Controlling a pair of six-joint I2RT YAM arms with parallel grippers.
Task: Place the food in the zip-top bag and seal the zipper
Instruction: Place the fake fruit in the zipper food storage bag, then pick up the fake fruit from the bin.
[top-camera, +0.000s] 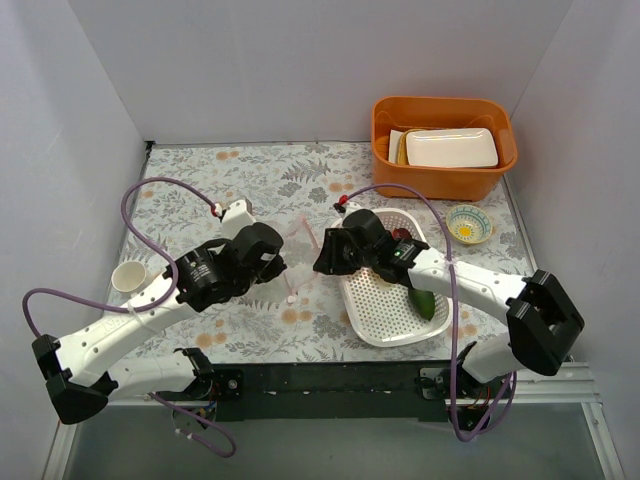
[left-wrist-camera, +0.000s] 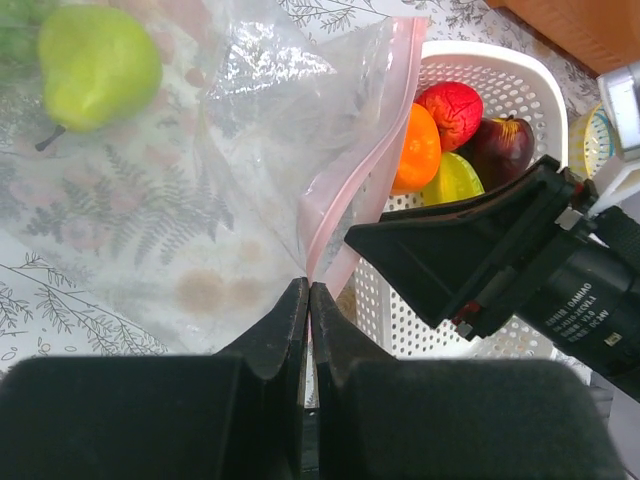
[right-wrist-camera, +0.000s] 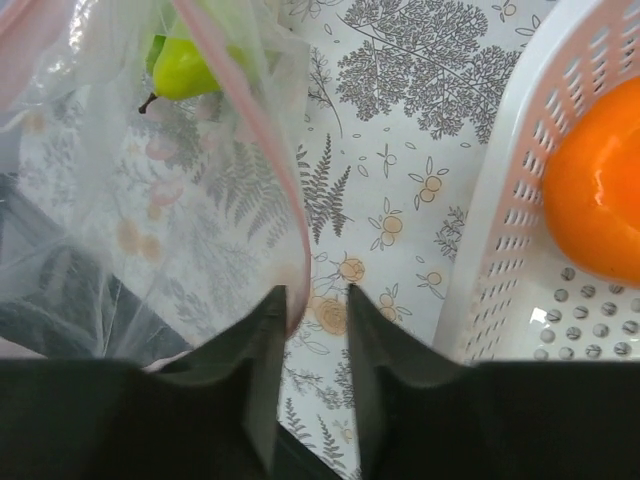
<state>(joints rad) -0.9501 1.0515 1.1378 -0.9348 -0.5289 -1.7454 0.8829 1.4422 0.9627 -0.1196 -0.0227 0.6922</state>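
The clear zip-top bag (left-wrist-camera: 230, 150) is held up over the floral cloth between both grippers, with a green pear (left-wrist-camera: 95, 60) inside it. My left gripper (left-wrist-camera: 309, 290) is shut on the bag's pink zipper strip (left-wrist-camera: 350, 170) at the mouth. My right gripper (right-wrist-camera: 315, 295) is open, and the pink strip (right-wrist-camera: 262, 150) runs down against its left finger. The pear also shows in the right wrist view (right-wrist-camera: 185, 65). The white basket (left-wrist-camera: 520, 70) holds a red apple (left-wrist-camera: 455, 105), an orange (left-wrist-camera: 418, 145), a yellow-green fruit (left-wrist-camera: 452, 180) and a maroon plum (left-wrist-camera: 500, 145). A dark green avocado (top-camera: 425, 300) lies in the basket too.
An orange bin (top-camera: 445, 175) with white containers stands at the back right. A small patterned bowl (top-camera: 468, 223) sits beside the basket (top-camera: 385, 320). A white cup (top-camera: 130, 275) stands at the left by my left arm.
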